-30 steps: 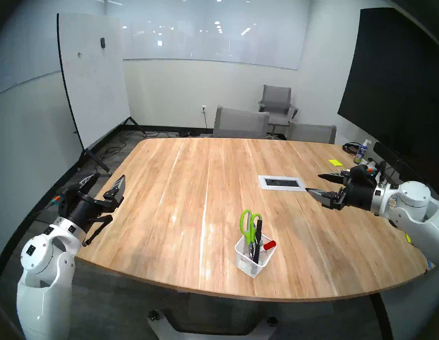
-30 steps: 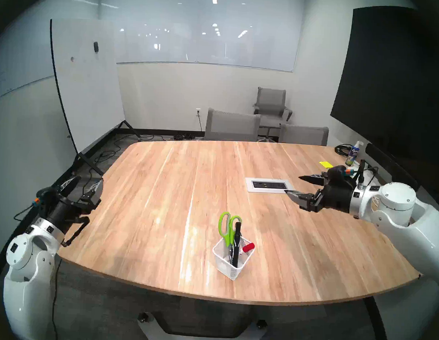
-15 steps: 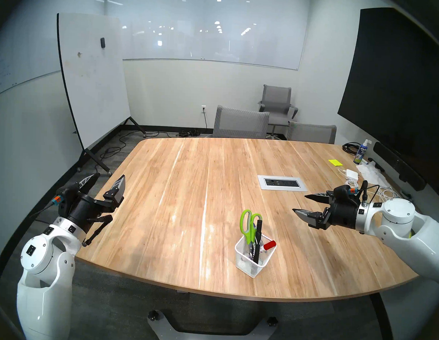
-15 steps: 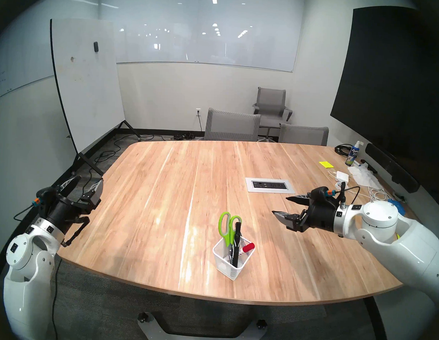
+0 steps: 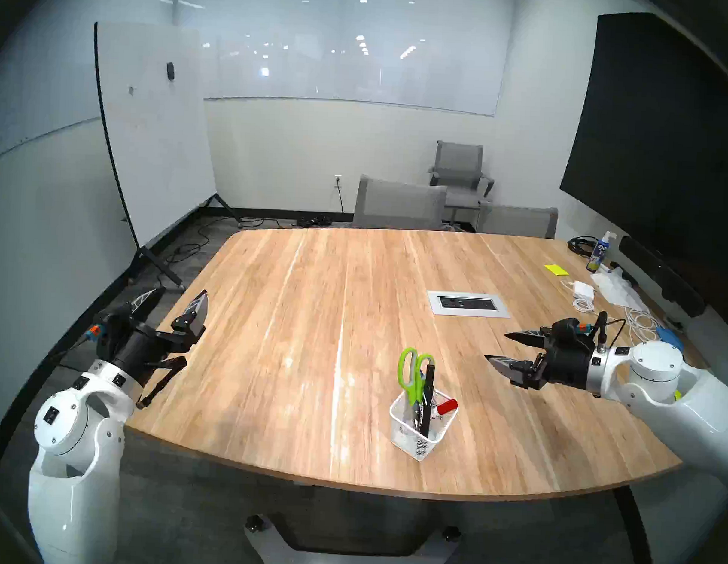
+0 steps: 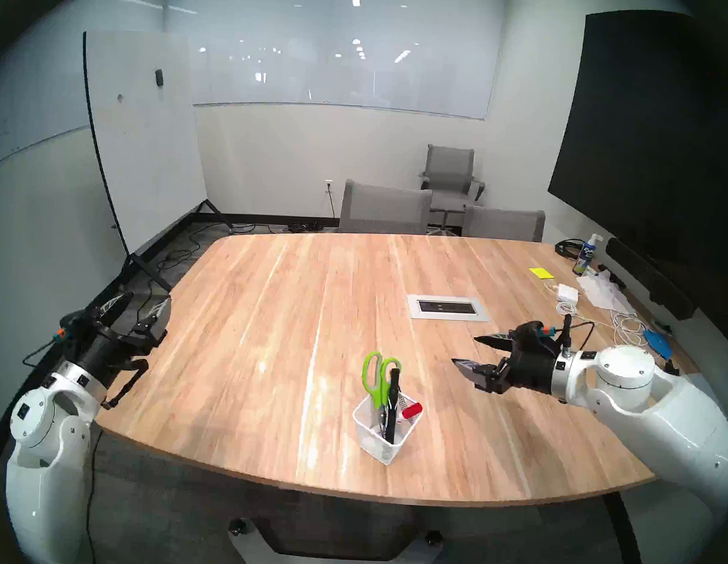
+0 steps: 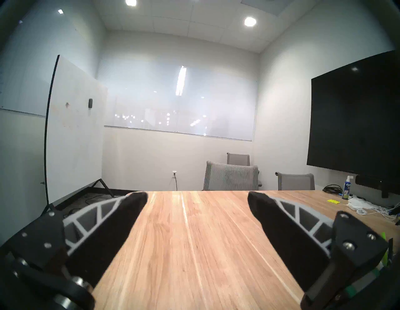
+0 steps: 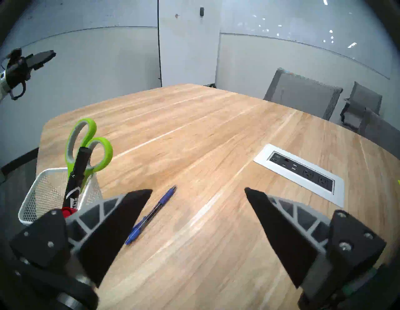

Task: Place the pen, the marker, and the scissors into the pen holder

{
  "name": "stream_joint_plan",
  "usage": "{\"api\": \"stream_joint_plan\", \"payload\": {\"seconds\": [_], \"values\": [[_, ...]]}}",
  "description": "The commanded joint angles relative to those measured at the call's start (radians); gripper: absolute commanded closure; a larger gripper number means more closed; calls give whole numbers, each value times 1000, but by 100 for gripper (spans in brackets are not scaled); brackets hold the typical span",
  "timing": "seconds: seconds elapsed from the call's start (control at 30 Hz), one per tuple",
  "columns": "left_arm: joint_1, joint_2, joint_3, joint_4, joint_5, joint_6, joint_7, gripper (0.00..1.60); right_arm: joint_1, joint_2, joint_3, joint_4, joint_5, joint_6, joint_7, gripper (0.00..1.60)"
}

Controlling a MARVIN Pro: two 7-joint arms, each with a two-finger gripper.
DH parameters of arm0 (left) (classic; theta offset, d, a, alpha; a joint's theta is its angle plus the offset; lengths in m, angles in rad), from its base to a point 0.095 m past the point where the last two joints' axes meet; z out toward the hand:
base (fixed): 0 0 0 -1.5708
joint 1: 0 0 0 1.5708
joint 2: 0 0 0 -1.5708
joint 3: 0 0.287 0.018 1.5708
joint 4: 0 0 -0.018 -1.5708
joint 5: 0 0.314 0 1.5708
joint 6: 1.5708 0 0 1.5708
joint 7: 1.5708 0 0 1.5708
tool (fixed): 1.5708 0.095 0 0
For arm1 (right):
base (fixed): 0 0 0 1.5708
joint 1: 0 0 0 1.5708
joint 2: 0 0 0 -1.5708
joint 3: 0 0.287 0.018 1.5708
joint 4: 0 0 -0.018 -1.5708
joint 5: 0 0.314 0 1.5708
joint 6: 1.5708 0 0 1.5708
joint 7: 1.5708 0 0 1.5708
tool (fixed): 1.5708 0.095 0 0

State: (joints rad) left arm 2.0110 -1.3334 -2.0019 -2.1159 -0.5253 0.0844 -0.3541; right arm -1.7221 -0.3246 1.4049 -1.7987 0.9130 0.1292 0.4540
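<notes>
The white mesh pen holder (image 5: 420, 438) stands near the table's front edge. In it are the green-handled scissors (image 5: 410, 369), a black marker (image 5: 428, 386) and a red-capped marker (image 5: 447, 406). In the right wrist view a slim blue pen (image 8: 151, 214) lies flat on the wood, right of the pen holder (image 8: 43, 194). The head views show no pen on the table, only a bluish bit among the holder's contents. My right gripper (image 5: 496, 346) hovers open and empty, right of the holder. My left gripper (image 5: 182, 292) is open and empty at the table's left edge.
A metal power outlet plate (image 5: 469, 303) is set into the table behind my right gripper. A white charger with cables (image 5: 582, 290), a yellow note (image 5: 555, 269) and a spray bottle (image 5: 599, 252) sit at the far right. Grey chairs (image 5: 399, 204) stand beyond the table.
My right arm has come down closer to the table, jaws still open. The left arm and the holder's contents have not moved.
</notes>
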Motion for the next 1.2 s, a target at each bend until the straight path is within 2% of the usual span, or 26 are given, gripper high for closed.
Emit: {"api": "stream_joint_plan", "payload": {"seconds": [0.0,0.43,0.87,1.17], "values": [[-2,0,-3,-23,-2,-1,-1,0,20,-42,-33,8,-25,-20,0,0],[-3,-3,-4,-23,1,1,-4,0,50,-116,-119,29,-84,-13,-7,0],[-5,-7,-5,-23,3,2,-7,0,11,-122,-166,23,-115,-18,-28,0],[-6,-9,-6,-23,5,3,-9,0,57,-171,-206,17,-150,10,-40,0]]}}
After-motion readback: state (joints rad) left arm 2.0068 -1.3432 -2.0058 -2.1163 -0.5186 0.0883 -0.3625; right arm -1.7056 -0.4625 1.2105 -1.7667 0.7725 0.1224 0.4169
